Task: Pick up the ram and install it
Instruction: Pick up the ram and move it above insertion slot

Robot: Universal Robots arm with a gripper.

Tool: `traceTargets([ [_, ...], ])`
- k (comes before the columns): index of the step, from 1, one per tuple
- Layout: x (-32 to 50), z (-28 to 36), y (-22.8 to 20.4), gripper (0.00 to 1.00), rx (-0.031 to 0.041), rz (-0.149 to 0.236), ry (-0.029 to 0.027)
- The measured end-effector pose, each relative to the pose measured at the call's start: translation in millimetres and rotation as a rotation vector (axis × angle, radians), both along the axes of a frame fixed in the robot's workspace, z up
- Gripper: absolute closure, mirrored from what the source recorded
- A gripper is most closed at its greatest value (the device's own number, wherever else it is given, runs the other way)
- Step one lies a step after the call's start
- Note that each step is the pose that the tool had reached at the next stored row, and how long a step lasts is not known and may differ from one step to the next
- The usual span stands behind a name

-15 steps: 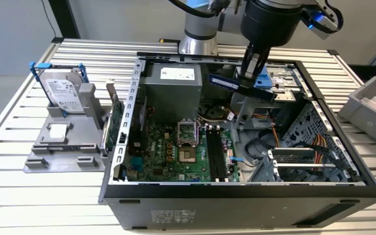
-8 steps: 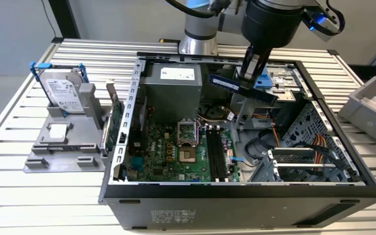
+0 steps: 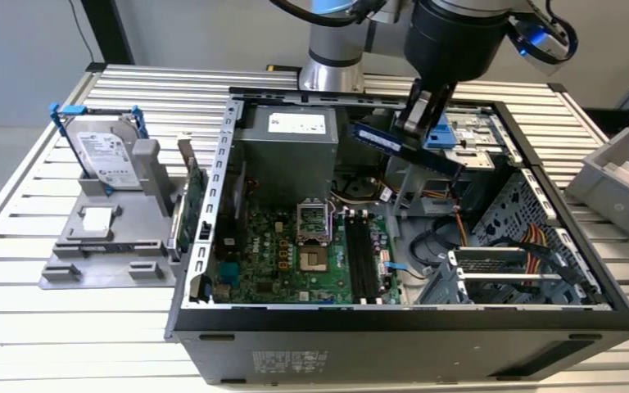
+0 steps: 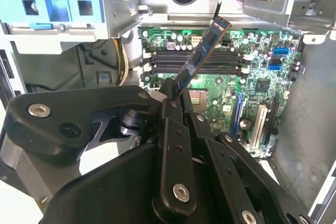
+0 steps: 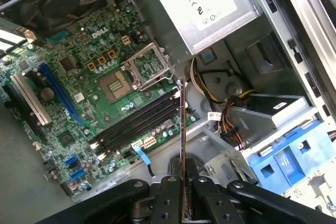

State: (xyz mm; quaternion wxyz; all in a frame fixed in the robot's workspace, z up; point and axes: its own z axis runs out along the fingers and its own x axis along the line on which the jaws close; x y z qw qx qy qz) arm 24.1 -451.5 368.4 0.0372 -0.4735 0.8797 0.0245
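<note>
Leftmost in the exterior view, a hard drive (image 3: 107,155) stands in a grey holder (image 3: 101,246) on the slatted table (image 3: 30,327), just beside the open computer case (image 3: 402,352). Inside the case the motherboard (image 3: 282,254) lies flat, its black memory slots (image 3: 360,262) running toward the power supply (image 3: 292,135). Above them the gripper (image 3: 422,115) is clenched on the ram (image 3: 380,137), which hangs tilted in the air, apart from the slots. A blue drive caddy (image 3: 441,137) and cable bundles (image 3: 522,246) crowd the case's right side. A grey bin (image 3: 621,176) sits beyond.
</note>
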Motion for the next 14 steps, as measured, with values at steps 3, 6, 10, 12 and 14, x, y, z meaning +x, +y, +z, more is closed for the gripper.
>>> traceTargets([
  [3, 0.1, 0.0, -2.4, 1.0, 0.0001, -0.015, 0.0],
  [6, 0.0, -0.1, -4.0, 1.0, 0.0002, -0.036, -0.0001],
  [10, 0.1, 0.0, -4.1, 1.0, 0.0001, -0.089, -0.0001],
  [12, 0.1, 0.0, -4.1, 1.0, 0.0001, -0.116, -0.0001],
  [14, 0.1, 0.0, -4.1, 1.0, 0.0001, -0.142, 0.0],
])
